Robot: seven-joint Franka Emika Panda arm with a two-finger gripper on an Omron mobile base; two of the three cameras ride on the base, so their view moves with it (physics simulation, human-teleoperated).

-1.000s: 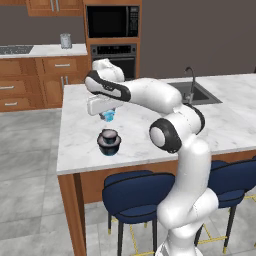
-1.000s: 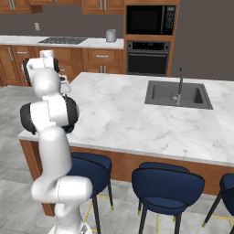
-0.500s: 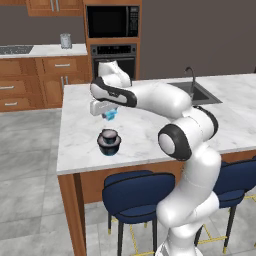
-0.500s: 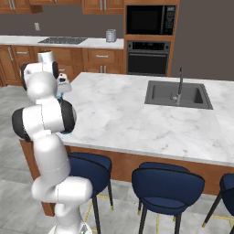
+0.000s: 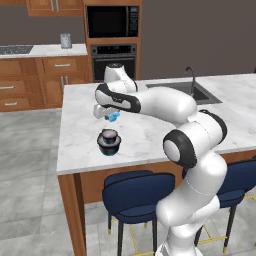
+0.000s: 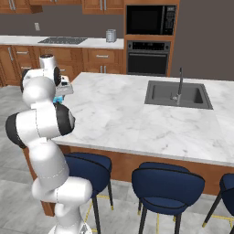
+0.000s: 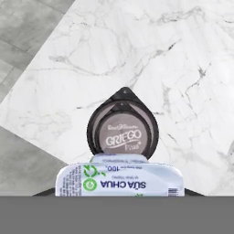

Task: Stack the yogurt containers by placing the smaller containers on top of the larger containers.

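My gripper (image 5: 111,116) is shut on the tiny light-blue cup (image 5: 114,117) and holds it a little above the island counter (image 5: 80,150). Just below and slightly in front of it stand the two dark yogurt containers: the small dark tub (image 5: 108,134) sits on top of the wide dark tub (image 5: 108,145). In the hand view the light-blue cup (image 7: 119,181) fills the bottom, and the dark stack (image 7: 122,129) with its "GRIEGO" label lies directly beyond it. From the right base view, my own arm hides most of the gripper (image 6: 61,91), leaving only a bit of the blue cup (image 6: 58,99) to see.
The stack stands near the island's front left corner, with the counter's edge and the floor close by. A sink (image 6: 176,93) with a faucet lies far along the counter. Blue stools (image 5: 135,192) stand under the front edge. A canister (image 5: 65,40) sits on the back counter.
The hand with the light-blue cup has drifted slightly right, staying above the dark stack. The arm's elbow has swung right. The stack has not moved.
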